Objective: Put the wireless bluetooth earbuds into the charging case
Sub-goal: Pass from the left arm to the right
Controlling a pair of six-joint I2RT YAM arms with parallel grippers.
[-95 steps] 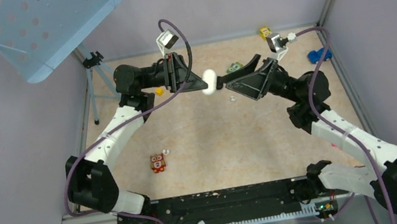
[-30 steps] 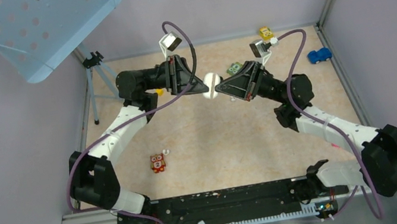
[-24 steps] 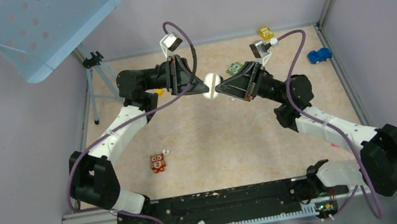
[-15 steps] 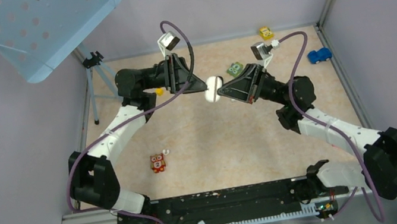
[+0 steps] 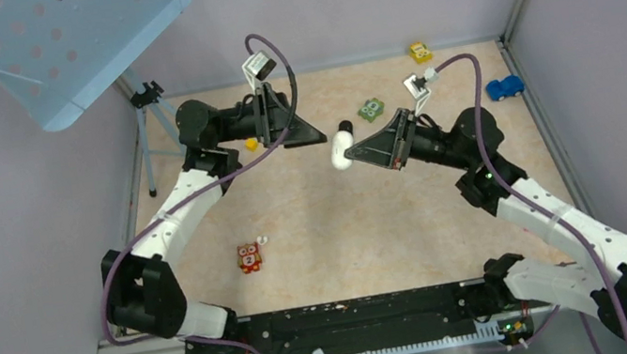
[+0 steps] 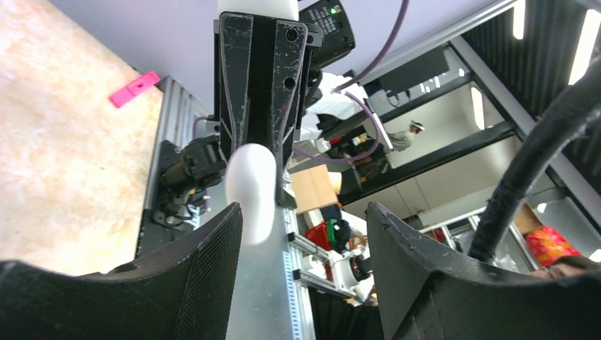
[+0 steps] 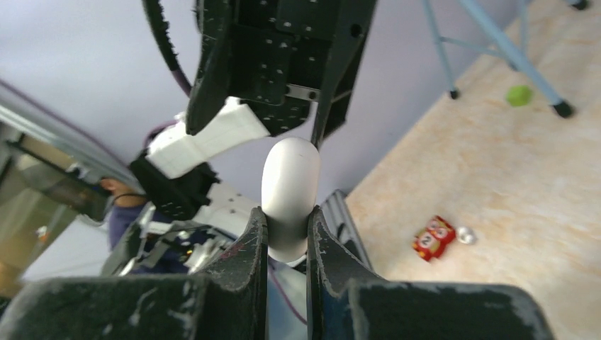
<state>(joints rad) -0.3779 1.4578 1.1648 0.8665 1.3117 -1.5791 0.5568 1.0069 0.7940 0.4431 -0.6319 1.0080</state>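
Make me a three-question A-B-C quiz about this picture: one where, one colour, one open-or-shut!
1. Where is the blue toy car? A far right B near the arm bases C in a gripper
2. The charging case is: A black B white C green
3. The left gripper is: A shut on the case B open C shut on a toy
Answers: A, it lies far right, untouched; B, a white oval in the right gripper; B, its fingers stand apart.
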